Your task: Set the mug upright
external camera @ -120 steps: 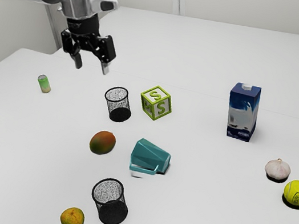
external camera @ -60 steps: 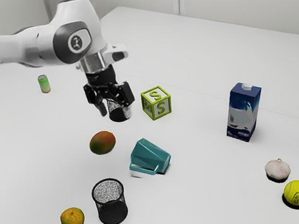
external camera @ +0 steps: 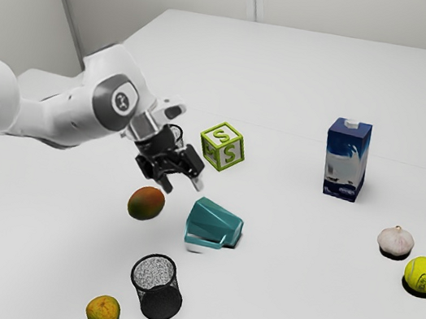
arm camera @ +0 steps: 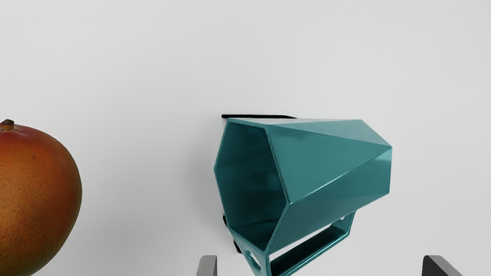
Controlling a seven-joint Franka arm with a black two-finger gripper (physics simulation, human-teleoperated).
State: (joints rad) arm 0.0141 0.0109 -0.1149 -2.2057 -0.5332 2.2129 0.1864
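Closer to the teal faceted mug (external camera: 214,222), the black two-finger gripper (external camera: 183,186) has moved since the earlier frame.
Its fingers stand wide apart, above the white table (external camera: 294,306); the mug lies tipped on its side on the tabletop, mouth toward the smooth red-and-green mango (external camera: 146,203) near it.

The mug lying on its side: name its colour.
The mug is teal, seen best in the wrist view.

Mango (external camera: 146,203), mesh cup (external camera: 157,288), letter cube (external camera: 222,146), blue carton (external camera: 346,160), garlic (external camera: 396,241), tennis ball (external camera: 423,275)
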